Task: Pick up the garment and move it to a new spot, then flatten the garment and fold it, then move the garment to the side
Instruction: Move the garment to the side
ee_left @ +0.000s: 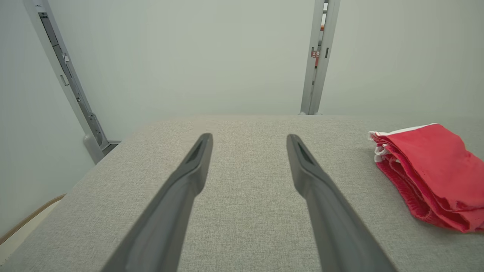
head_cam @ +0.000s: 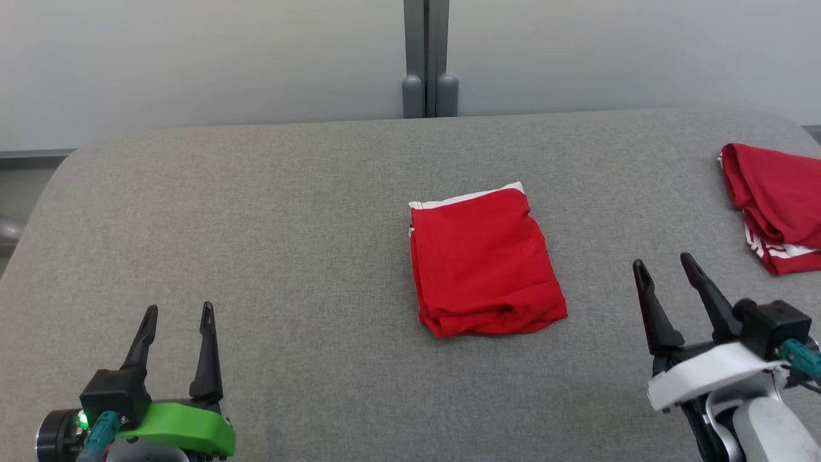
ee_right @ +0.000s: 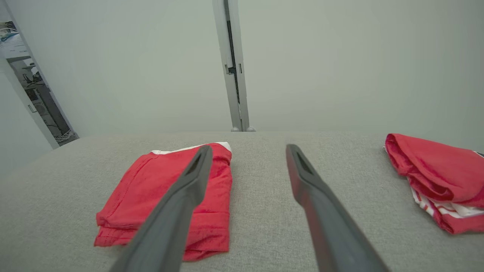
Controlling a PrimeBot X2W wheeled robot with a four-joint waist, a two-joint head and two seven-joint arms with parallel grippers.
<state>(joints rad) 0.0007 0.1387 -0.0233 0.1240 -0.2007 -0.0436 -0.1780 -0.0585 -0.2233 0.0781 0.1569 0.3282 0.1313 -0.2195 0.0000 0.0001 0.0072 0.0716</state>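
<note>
Empty and spread wide, left gripper [head_cam: 179, 308] at lower left and right gripper [head_cam: 662, 260] at lower right hover over the grey table [head_cam: 256, 224], folded red garment [head_cam: 484, 263] at mid-frame, 2nd red heap [head_cam: 776, 205] at right edge; pinching just the folded stack's top layers could undo the fold.

Grey fabric table [head_cam: 256, 212], crumpled red cloth [head_cam: 773, 205] with white stripes at its right edge, grey post [head_cam: 428, 58] behind its far edge, pale wall [head_cam: 192, 58] beyond
</note>
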